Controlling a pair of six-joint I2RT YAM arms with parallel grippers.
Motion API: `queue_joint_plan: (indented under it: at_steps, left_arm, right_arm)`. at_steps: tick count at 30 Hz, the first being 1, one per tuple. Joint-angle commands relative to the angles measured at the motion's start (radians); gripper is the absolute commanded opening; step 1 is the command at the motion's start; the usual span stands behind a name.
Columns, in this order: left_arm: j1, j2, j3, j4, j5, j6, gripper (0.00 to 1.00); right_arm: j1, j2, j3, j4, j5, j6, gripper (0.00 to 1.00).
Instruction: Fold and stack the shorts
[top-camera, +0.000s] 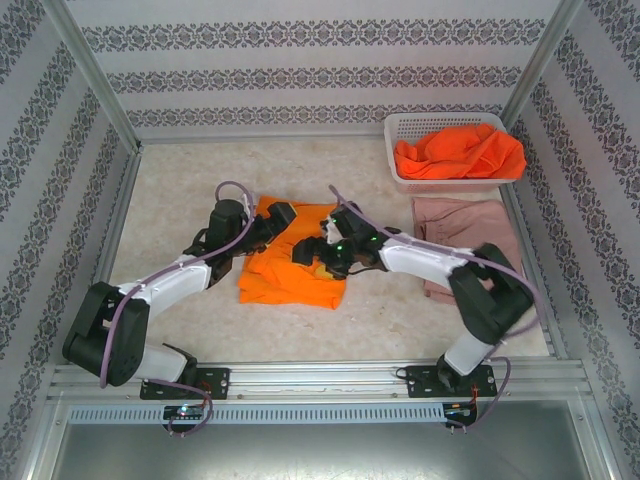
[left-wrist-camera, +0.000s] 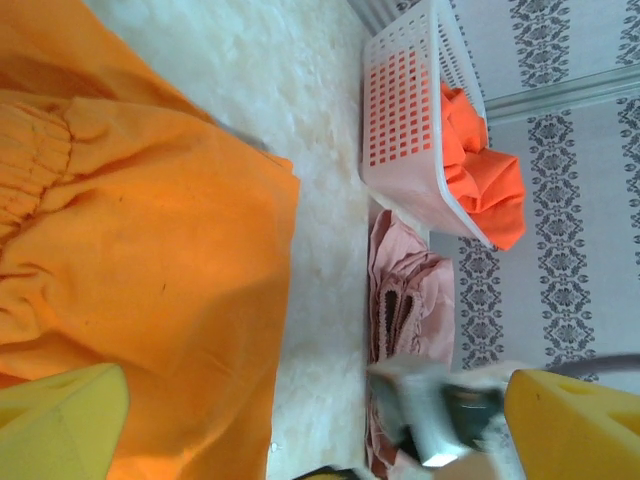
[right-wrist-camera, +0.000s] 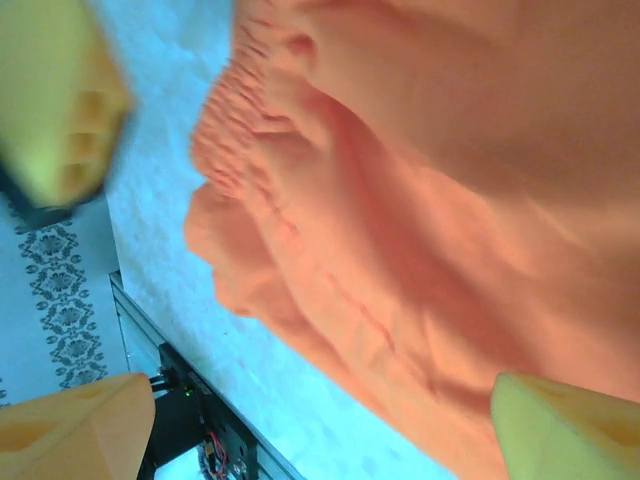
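Observation:
A pair of bright orange shorts lies spread on the table between the two arms, its elastic waistband bunched. My left gripper hovers over the shorts' far edge, open, its yellow fingers wide apart and holding nothing. My right gripper stands open just above the same orange cloth, with nothing between its fingertips. Dusty pink shorts lie folded at the right, also visible in the left wrist view. More orange shorts are heaped in the basket.
The white lattice basket stands at the back right corner, seen on its side in the left wrist view. Patterned walls and metal posts enclose the table. The front rail runs along the near edge.

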Motion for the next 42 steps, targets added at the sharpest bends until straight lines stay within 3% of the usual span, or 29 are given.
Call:
queue_joint_plan:
  at_steps: [1, 6, 10, 17, 30, 39, 42]
  left_arm:
    - [-0.015, 0.041, -0.029, 0.087, 0.012, -0.032, 0.97]
    - [-0.015, 0.127, -0.058, 0.094, -0.02, 0.012, 0.97]
    - [-0.016, 0.163, -0.08, 0.062, -0.051, 0.057, 0.97]
    - [-0.014, 0.175, -0.132, 0.094, -0.066, 0.052, 0.97]
    - [-0.014, 0.174, -0.131, 0.098, -0.057, 0.058, 0.97]
    - [-0.01, 0.165, -0.135, 0.12, -0.04, 0.047, 0.97]
    - [-0.005, 0.119, -0.119, 0.096, -0.022, 0.058, 0.99]
  right_arm:
    - [-0.08, -0.131, -0.039, -0.095, 0.159, -0.13, 0.89]
    - [-0.189, -0.139, -0.029, -0.212, 0.183, -0.195, 0.86]
    - [-0.222, -0.085, -0.032, -0.203, 0.159, -0.205, 0.84]
    - [-0.226, 0.063, -0.032, -0.083, 0.082, -0.147, 0.74]
    - [-0.208, 0.218, 0.03, -0.036, 0.069, -0.114, 0.53]
    - [-0.2, 0.242, 0.076, -0.079, 0.104, -0.159, 0.19]
    - [-0.214, 0.203, 0.105, -0.196, 0.172, -0.235, 0.0]
